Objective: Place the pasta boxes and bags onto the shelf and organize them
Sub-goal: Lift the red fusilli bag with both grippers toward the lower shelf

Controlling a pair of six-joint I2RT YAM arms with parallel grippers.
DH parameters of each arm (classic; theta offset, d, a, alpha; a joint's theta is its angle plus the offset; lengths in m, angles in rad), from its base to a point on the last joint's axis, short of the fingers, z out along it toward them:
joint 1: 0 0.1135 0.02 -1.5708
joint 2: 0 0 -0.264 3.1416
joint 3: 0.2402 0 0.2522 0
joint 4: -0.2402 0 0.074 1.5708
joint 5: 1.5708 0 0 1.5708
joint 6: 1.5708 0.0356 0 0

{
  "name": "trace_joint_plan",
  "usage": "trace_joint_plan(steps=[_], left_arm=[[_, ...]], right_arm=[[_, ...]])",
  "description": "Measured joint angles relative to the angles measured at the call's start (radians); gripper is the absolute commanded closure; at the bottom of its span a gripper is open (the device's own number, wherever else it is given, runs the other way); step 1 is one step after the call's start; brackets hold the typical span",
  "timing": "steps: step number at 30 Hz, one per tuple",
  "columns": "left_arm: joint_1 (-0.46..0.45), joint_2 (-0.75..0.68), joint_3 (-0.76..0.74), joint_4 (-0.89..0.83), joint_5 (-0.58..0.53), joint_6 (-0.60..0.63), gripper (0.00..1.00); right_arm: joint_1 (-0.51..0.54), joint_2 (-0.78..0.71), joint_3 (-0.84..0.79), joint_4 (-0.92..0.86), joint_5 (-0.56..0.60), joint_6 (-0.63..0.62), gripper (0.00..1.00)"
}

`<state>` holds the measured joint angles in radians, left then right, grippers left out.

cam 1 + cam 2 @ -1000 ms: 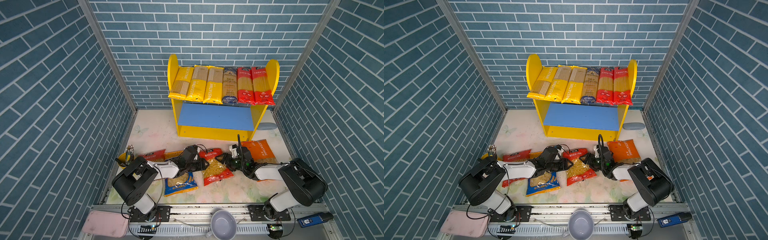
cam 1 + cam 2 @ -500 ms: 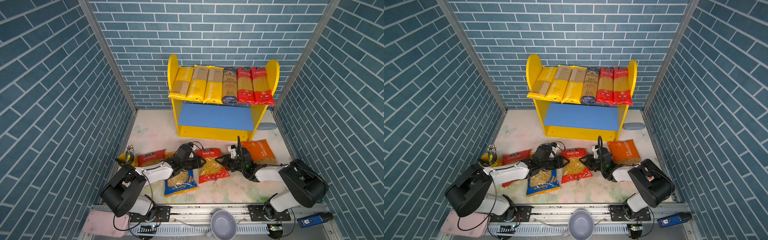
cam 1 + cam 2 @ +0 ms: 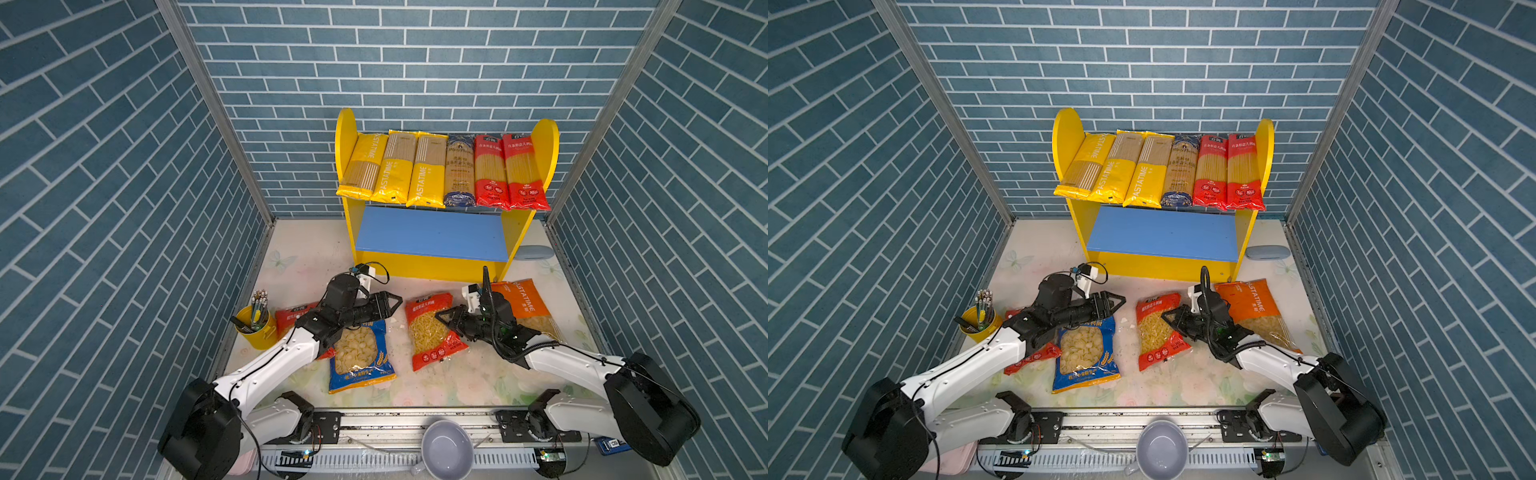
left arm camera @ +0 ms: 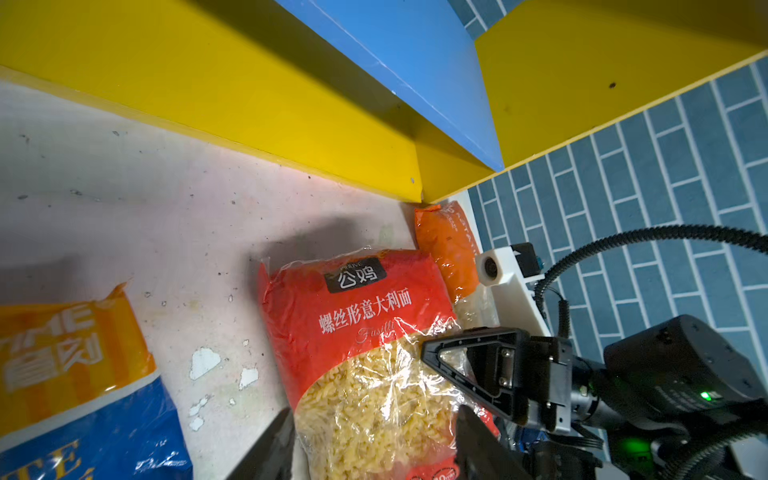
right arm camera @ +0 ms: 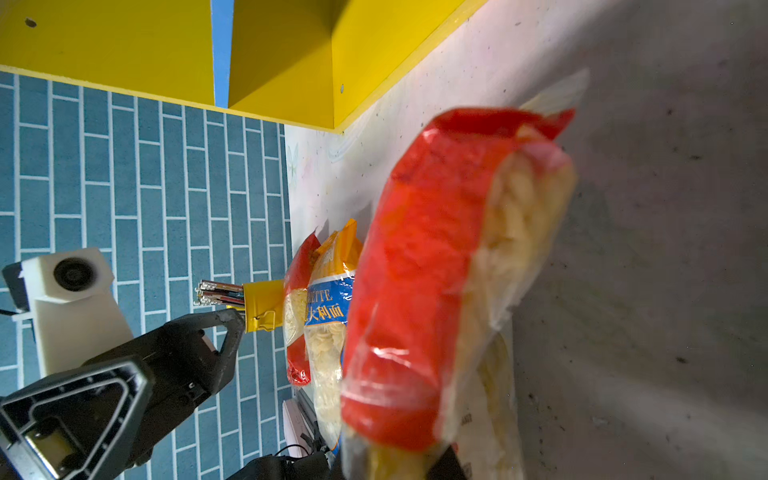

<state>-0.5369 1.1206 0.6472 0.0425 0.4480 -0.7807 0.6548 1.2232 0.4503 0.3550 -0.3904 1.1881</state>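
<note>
Nearest, the blue bag (image 3: pixel 358 353) lies flat on the table (image 3: pixel 299 257). Over its top edge the left gripper (image 3: pixel 390 306) has jaws apart, empty. The right gripper (image 3: pixel 442 322) clamps the red fusilli bag (image 3: pixel 426 332) by its edge, mid-table. At the back, the shelf (image 3: pixel 345 137) has six long packs (image 3: pixel 440 170) on its top board.

Both top views bright, evenly lit from above; focus sharp throughout; brick lines of walls (image 3: pixel 104 208) bow slightly toward frame edges; faint sheen on spaghetti packs (image 3: pixel 415 174) and tabletop (image 3: pixel 457 378). Left wrist view crisp; dark shadow band across yellow front of shelf (image 4: pixel 208 104); glare streaks on red bag (image 4: pixel 353 316) film; soft dark shadow on tabletop behind it. Right wrist view: red bag close to lens, blurred; tabletop beside it grey, dim; walls sharp.
</note>
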Motion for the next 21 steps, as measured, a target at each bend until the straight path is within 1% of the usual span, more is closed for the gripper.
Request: trace_joint_plan(steps=[2, 6, 13, 18, 21], left_arm=[[0.008, -0.013, -0.01, 0.018, 0.009, -0.018, 0.29], [0.008, -0.015, -0.075, 0.108, 0.028, -0.082, 0.25], [0.027, -0.043, -0.134, 0.227, 0.024, -0.17, 0.15], [0.083, -0.052, -0.191, 0.43, 0.027, -0.273, 0.05], [0.104, -0.02, -0.211, 0.537, 0.027, -0.324, 0.04]], right_arm=[[0.001, -0.012, 0.021, -0.034, 0.005, 0.0, 0.88], [0.007, -0.03, 0.08, -0.08, 0.017, -0.002, 0.89], [0.019, -0.06, 0.169, -0.093, 0.04, -0.007, 0.9], [0.019, -0.047, 0.212, -0.06, 0.077, -0.007, 0.91], [0.021, 0.005, 0.245, 0.0, 0.099, -0.006, 0.92]])
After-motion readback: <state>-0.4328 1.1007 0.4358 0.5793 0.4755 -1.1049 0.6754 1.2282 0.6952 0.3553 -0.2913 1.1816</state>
